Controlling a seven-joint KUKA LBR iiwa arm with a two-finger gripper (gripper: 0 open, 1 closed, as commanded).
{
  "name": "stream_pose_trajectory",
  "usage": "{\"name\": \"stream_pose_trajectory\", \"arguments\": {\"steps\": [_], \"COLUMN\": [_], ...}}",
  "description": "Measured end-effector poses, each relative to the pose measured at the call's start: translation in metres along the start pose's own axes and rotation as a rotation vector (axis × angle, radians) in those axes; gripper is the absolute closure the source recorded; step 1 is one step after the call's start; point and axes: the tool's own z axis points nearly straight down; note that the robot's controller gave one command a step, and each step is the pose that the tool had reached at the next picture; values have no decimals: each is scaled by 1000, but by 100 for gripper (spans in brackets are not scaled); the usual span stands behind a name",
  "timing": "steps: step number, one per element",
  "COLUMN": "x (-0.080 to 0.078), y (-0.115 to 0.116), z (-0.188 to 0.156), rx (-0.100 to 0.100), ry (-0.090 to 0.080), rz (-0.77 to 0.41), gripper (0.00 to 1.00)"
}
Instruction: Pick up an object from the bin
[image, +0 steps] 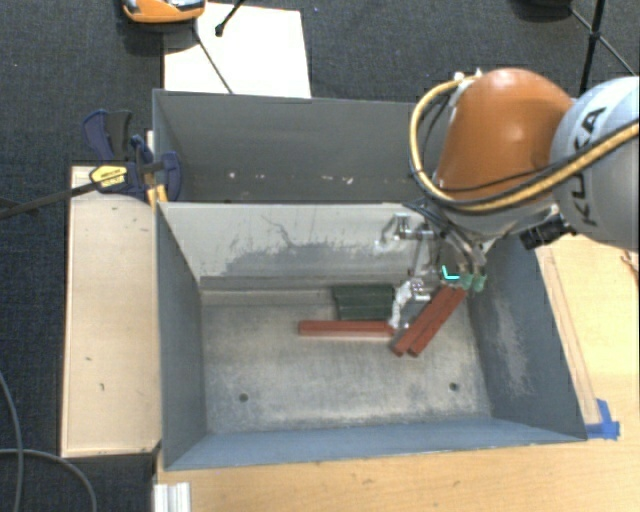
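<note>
My gripper (402, 267) hangs at the back right of the bin with its two silver fingers spread apart, so it is open. One fingertip (397, 233) is in front of the back wall; the other (407, 298) hovers by a short red-brown bar (430, 322) that lies slanted on the floor. The bar's upper end runs under the wrist. I see nothing between the fingers. A dark green block (362, 299) lies just left of the lower fingertip. A long thin red-brown stick (342, 328) lies flat in front of it, its right end meeting the slanted bar.
The arm with its orange dome and yellow cable reaches in over the bin's back right corner. Bare floor stretches across the left and front of the bin.
</note>
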Motion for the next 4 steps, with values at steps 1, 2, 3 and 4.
{"name": "stream_pose_trajectory", "arguments": {"steps": [1,2,3,4], "x": [-1,12,4,5], "y": [0,-5,2,0], "z": [-4,47,114,165], "rx": [0,-1,0,-2], "ry": [-8,-13,-11,-20], "rz": [1,68,13,-32], "gripper": [0,0,0,100]}}
